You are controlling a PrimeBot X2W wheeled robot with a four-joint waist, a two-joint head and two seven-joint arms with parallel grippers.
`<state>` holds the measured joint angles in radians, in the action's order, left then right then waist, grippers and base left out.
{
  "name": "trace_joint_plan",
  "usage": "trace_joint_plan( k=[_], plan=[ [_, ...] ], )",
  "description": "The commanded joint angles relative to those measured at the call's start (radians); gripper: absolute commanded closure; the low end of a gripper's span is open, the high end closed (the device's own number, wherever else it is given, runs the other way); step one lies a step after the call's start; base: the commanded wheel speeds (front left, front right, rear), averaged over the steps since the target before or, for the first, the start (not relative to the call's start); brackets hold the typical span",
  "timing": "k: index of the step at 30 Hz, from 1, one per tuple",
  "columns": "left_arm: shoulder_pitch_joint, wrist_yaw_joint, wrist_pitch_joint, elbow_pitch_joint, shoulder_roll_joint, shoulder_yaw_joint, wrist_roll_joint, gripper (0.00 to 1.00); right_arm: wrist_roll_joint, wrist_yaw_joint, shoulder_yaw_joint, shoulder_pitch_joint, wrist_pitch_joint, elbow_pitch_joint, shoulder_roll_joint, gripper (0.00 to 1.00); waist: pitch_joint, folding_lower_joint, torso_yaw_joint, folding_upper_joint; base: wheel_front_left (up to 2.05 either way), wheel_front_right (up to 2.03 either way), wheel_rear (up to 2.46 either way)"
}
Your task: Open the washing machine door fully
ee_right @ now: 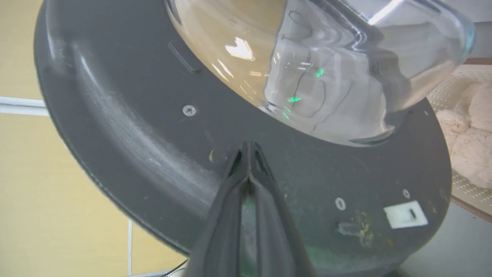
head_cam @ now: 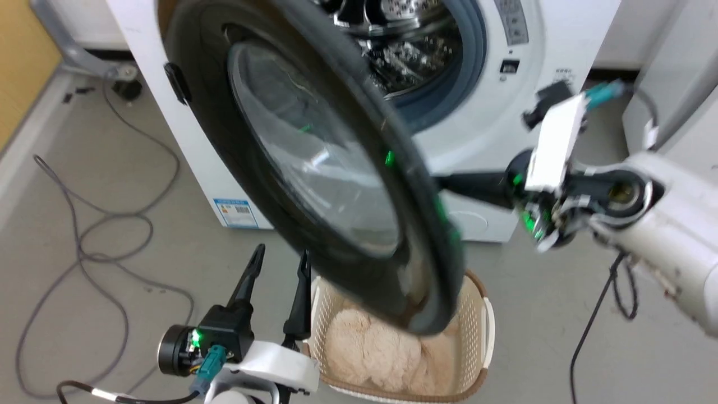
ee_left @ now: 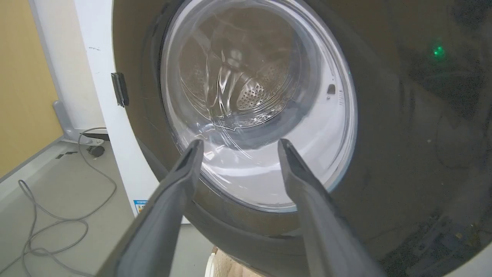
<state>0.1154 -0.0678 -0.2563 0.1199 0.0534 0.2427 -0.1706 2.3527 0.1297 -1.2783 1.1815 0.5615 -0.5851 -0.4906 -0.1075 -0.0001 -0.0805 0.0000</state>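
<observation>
- Holds the right gripper (ee_right: 250, 149) squeezed together, finger against finger, with nothing caught between.
- Sets those tips at the dull dark inner face of the washing machine door (ee_right: 127, 127), just below the bulging glass bowl (ee_right: 326, 77); looks like contact, though cannot say for certain.
- Comes in from the right of the head view, fingers pointing left and passing behind the door's free edge.
- Holds the left gripper (head_cam: 279, 262) spread wide and empty, low in front of the door's glossy outer side, fingers pointing up and apart from it.
- Shows the door swung partway out from the washing machine (head_cam: 482, 134), hinged on the left of the head view, with its lower edge hanging over a pale laundry basket (head_cam: 487, 314) with a brown rim.
- Exposes the steel drum (head_cam: 404, 39) and the grey rubber ring (head_cam: 474, 67) behind the door.
- Places a blue label (head_cam: 235, 212) at the machine's bottom corner, loose cables (head_cam: 84, 247) on the floor to the left, and fluffy beige fabric (head_cam: 364, 348) inside the basket.
</observation>
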Motion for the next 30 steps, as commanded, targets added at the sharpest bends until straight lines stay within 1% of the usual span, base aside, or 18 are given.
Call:
trace_joint_plan(
  k=[1, 8, 14, 21, 24, 25, 26, 30],
  plan=[
    [-0.015, 0.000, -0.006, 0.004, 0.006, -0.003, -0.002, 0.00, 0.006, 0.001, -0.002, -0.037, -0.011, 0.048, -0.006, 1.00, 0.021, 0.0001, -0.007, 0.0000, 0.00, 0.00, 0.00],
    [-0.033, -0.003, -0.006, 0.014, 0.004, -0.002, -0.019, 0.00, -0.003, 0.001, -0.002, -0.123, -0.043, 0.192, -0.021, 1.00, 0.056, 0.0001, -0.018, 0.0000, 0.00, 0.00, 0.00],
    [-0.034, -0.002, -0.006, 0.020, 0.003, 0.002, -0.018, 0.00, -0.013, 0.001, -0.002, -0.154, -0.054, 0.250, -0.014, 1.00, 0.063, 0.0001, -0.030, 0.0000, 0.00, 0.00, 0.00],
    [-0.037, 0.000, -0.006, 0.033, 0.004, 0.004, -0.018, 0.00, -0.024, 0.001, -0.002, -0.182, -0.075, 0.276, 0.000, 1.00, 0.070, 0.0001, -0.040, 0.0000, 0.00, 0.00, 0.00],
    [-0.040, -0.002, -0.006, 0.037, 0.003, 0.005, -0.019, 0.00, -0.029, 0.001, 0.009, -0.186, -0.161, 0.293, 0.000, 1.00, 0.076, 0.0001, -0.038, 0.0000, 0.00, 0.00, 0.00],
    [-0.040, -0.003, -0.006, 0.038, 0.003, 0.006, -0.020, 0.00, -0.050, 0.001, 0.025, -0.190, -0.208, 0.304, -0.006, 0.35, 0.077, 0.0001, -0.039, 0.0000, 0.00, 0.00, 0.00],
    [-0.040, -0.003, -0.006, 0.041, 0.003, 0.007, -0.021, 0.00, -0.074, 0.001, 0.043, -0.202, -0.262, 0.311, -0.014, 0.00, 0.082, 0.0001, -0.041, 0.0000, 0.00, 0.00, 0.00],
    [-0.041, -0.005, -0.006, 0.044, 0.002, 0.005, -0.027, 0.00, -0.136, 0.001, 0.127, -0.300, -0.446, 0.371, -0.041, 0.00, 0.087, 0.0001, -0.036, 0.0000, 0.00, 0.00, 0.00]
  ],
)
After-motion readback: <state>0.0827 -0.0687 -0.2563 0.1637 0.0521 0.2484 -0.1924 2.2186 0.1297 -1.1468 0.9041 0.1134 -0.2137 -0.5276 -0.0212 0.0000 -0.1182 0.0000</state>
